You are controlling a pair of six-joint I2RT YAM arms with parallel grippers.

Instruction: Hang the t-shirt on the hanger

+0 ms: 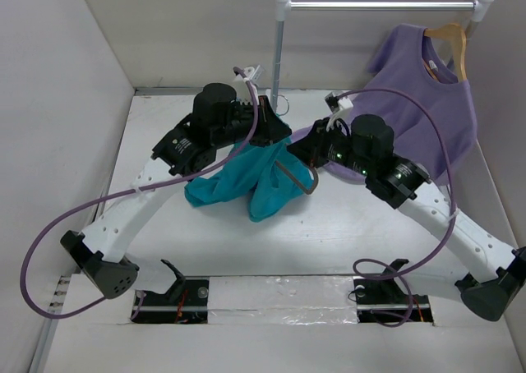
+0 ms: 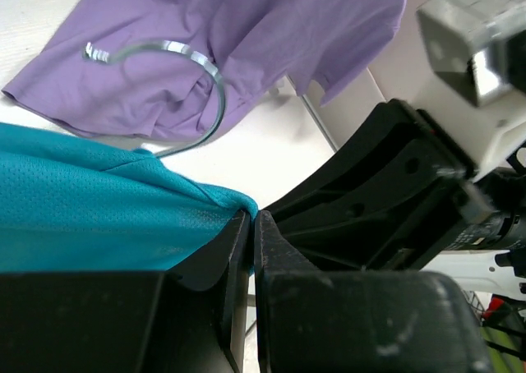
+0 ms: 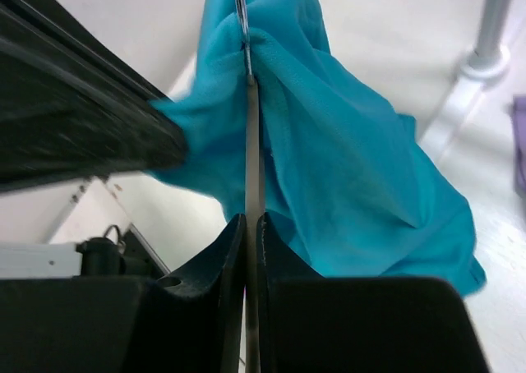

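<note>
A flat white matte table (image 1: 329, 241) is walled in on 3 sides by white panels. The lower folds of a bunched teal cloth t-shirt (image 1: 246, 188) sag onto its middle. At the back right, the hem of a lilac-purple t-shirt (image 1: 427, 110) lies on the surface. A slim metal rack post (image 1: 279, 61) stands at the back. 2 black arm mounts (image 1: 177, 295) sit at the near edge, with a silver tape strip (image 1: 279, 315) between them.

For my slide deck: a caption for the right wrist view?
Right gripper clamps the thin grey hanger, the teal t-shirt gathered around its far part.
</note>
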